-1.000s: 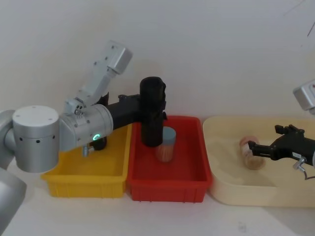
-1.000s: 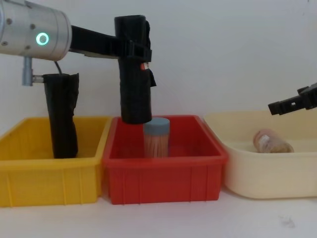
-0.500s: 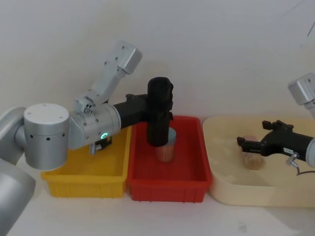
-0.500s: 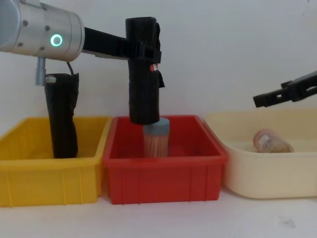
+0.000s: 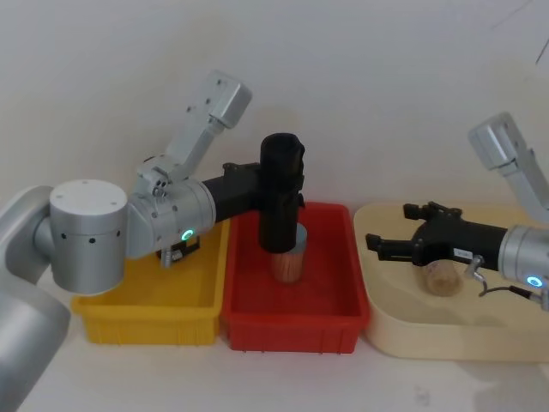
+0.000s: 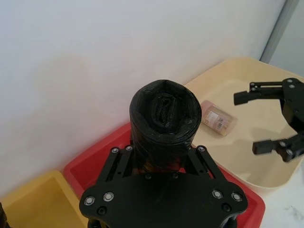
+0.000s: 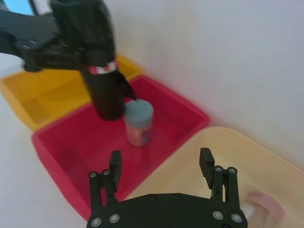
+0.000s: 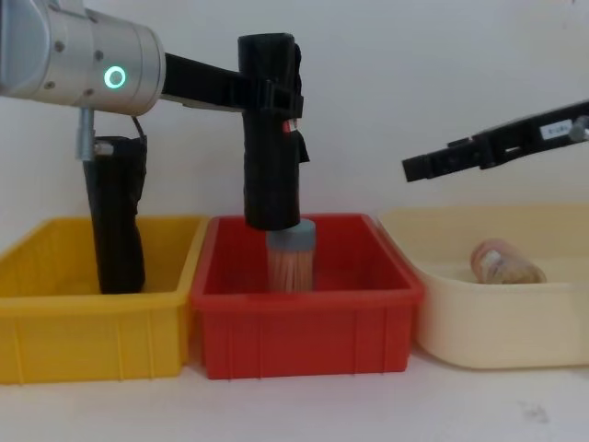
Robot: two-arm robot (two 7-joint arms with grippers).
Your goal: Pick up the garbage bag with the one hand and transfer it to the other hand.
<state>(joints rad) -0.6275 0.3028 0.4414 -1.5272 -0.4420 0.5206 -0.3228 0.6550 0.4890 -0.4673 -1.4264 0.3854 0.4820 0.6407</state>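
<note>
Half done: lifted, no handover yet.
Left gripper (image 8: 271,92) clenched the garbage bag (image 5: 280,193) upright over the red bin (image 5: 343,292); right gripper (image 5: 390,228) hung well apart, fingers spread. It needed the bare lower half before left released.

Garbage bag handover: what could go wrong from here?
1. The left gripper holds the garbage bag high up, so its long lower part could swing when the open right gripper closes on it.
2. The bag's bottom hangs close to the jar in the red bin; any dip might knock it over.
</note>
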